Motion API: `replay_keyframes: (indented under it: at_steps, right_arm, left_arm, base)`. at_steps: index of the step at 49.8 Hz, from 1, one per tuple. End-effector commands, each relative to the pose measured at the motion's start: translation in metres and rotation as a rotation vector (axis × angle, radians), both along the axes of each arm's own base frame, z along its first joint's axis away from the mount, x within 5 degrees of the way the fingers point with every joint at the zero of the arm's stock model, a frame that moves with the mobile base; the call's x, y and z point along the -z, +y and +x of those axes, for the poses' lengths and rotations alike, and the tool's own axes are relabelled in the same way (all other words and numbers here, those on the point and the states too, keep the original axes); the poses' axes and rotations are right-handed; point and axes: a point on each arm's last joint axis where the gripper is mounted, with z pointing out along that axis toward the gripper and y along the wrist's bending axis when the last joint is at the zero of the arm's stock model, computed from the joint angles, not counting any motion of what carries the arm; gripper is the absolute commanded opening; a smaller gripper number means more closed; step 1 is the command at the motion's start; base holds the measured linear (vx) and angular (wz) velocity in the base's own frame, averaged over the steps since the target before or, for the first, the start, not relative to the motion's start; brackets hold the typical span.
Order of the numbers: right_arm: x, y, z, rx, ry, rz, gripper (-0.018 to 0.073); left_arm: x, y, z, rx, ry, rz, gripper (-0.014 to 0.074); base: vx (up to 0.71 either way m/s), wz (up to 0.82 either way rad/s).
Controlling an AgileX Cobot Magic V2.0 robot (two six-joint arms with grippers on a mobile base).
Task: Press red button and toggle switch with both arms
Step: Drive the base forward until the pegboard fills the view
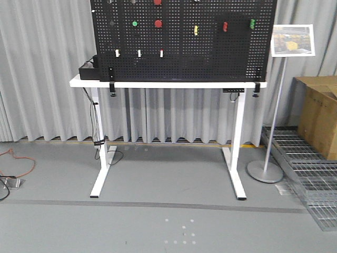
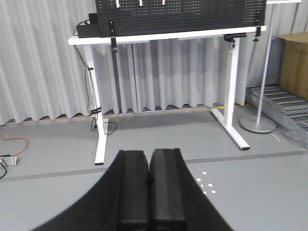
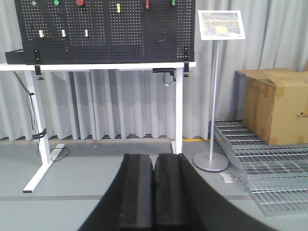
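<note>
Pleated grey curtain (image 1: 42, 79) | perforated black pegboard (image 1: 210, 52) | left pincer (image 2: 148, 156), right pincer (image 3: 154, 159): closed, seemingly empty

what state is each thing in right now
left gripper: shut, empty
right gripper: shut, empty
red button: untouched, no gripper near
white switches: position too small to tell
box: flaps open

even, soft indoor light fills all three views — bright but flat. the curtain (image 1: 174, 113) is faintly shaded under the desk (image 1: 168, 84). the black pegboard (image 1: 184, 58) looks dark and slightly soft; the left claw (image 2: 149, 155) and right claw (image 3: 154, 158) are near, dark, a little blurred.
</note>
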Motion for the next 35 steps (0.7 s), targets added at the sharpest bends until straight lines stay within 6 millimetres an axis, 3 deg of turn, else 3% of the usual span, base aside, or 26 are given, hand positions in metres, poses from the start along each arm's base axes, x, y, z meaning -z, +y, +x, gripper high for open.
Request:
replay_keyframes:
  at_steps: [1,35]
  right_arm:
    - [-0.0042,-0.001,-0.0012,0.015,-0.085,-0.012,-0.0003]
    - [-0.0042,-0.001,-0.0012,0.015,-0.085,-0.012,-0.0003]
  left_arm:
    - [0.0037,0.0006,0.0004,-0.007,-0.057,-0.013,0.0001]
    - [0.0037,0.0006,0.0004,-0.007,-0.057,-0.013,0.0001]
  base:
    - [0.24,0.1]
    - [0.37,-0.06]
